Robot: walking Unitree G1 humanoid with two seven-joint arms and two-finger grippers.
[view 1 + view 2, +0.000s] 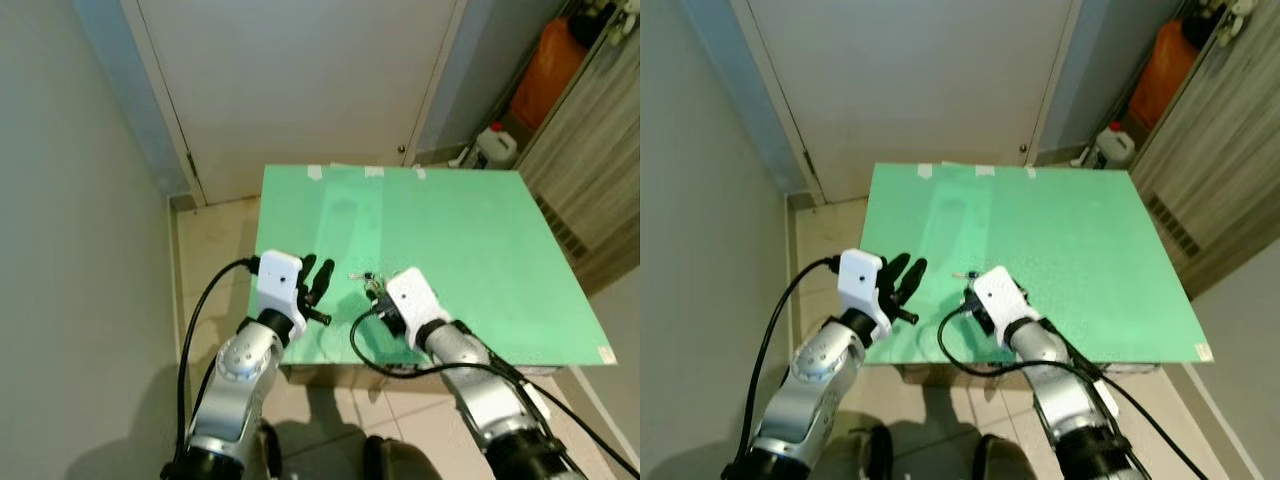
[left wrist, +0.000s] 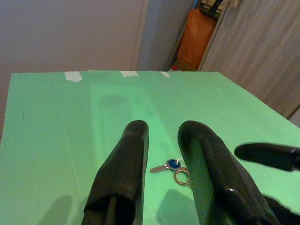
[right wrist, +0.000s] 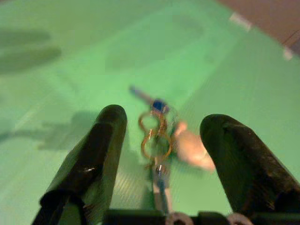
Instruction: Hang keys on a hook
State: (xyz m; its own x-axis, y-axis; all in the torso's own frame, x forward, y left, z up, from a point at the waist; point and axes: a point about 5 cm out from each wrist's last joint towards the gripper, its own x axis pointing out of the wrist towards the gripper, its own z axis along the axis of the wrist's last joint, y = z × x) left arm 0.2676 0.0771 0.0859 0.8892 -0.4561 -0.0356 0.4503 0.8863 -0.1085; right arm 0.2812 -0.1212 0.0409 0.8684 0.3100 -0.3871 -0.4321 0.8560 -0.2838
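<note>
- The left hand [image 1: 318, 285] is held just above the near left edge of the green surface [image 1: 470, 240], its fingers [image 2: 123, 164] a little apart and empty; it is pointed toward the keys but is judged to have no part in the pickup.
- The keys [image 3: 157, 131] are seen lying flat on the surface near its front edge, between the two hands and just ahead of the right one.
- The bunch's long axis is seen running roughly along the right hand's reach: a blue-headed key [image 2: 168, 165] points away toward the robot's left, the rings sit mid-bunch, and a pale fob lies beside them.
- The right hand [image 3: 159, 140] is poised low over the keys, fingers spread wide to either side of the rings, nothing gripped.
- The step in hand is judged to be the pickup; next, the fingers must be lowered and closed on the rings, then the keys lifted and a hook found.
</note>
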